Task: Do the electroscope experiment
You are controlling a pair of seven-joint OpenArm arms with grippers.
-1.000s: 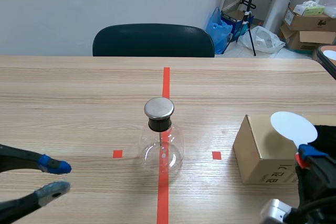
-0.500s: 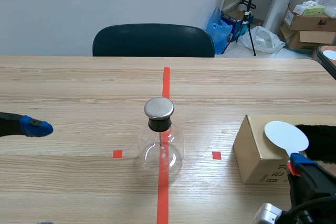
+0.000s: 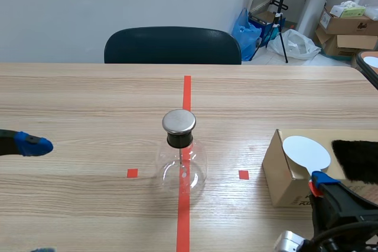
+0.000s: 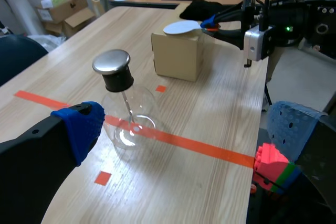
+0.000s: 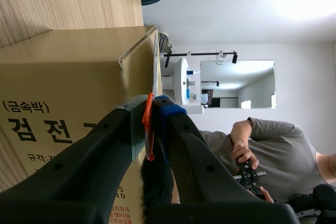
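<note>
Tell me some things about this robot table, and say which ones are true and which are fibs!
1. The right gripper is shut on the handle of the white disc. True.
2. The left gripper holds the glass electroscope. False: it is open and apart from the electroscope.
3. The glass electroscope stands on the red tape line. True.
4. The electroscope has no cap on it. False: a metal cap sits on its top.
5. The white disc touches the metal cap. False: the disc is over by the cardboard box, apart from the electroscope.
</note>
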